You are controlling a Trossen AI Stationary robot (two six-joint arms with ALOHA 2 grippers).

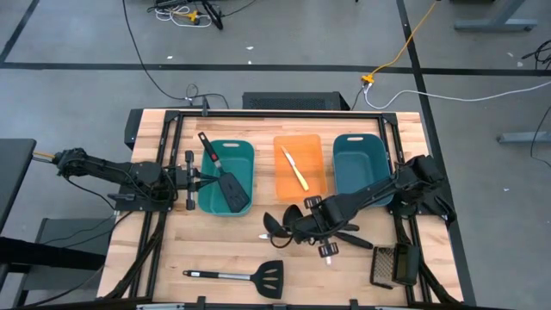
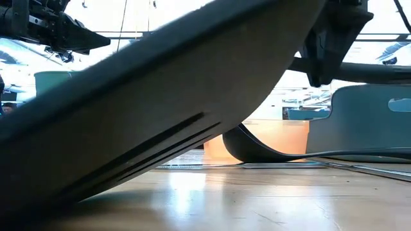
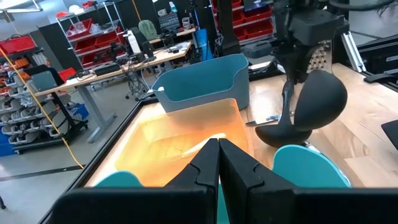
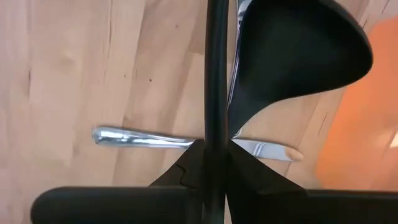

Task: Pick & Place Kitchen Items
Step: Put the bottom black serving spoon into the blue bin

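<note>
My right gripper (image 4: 208, 163) pinches the thin black handle of a ladle (image 4: 298, 50) above the table's middle, just in front of the orange tray (image 1: 297, 159). A silver knife (image 4: 143, 138) lies on the wood beneath it. I judge the ladle light, stiff and smooth; gripped far from the bowl, it may swivel, so a hold nearer the bowl seems safer. My left gripper (image 3: 217, 163) waits pressed together, empty, above the left tub (image 1: 225, 153).
</note>
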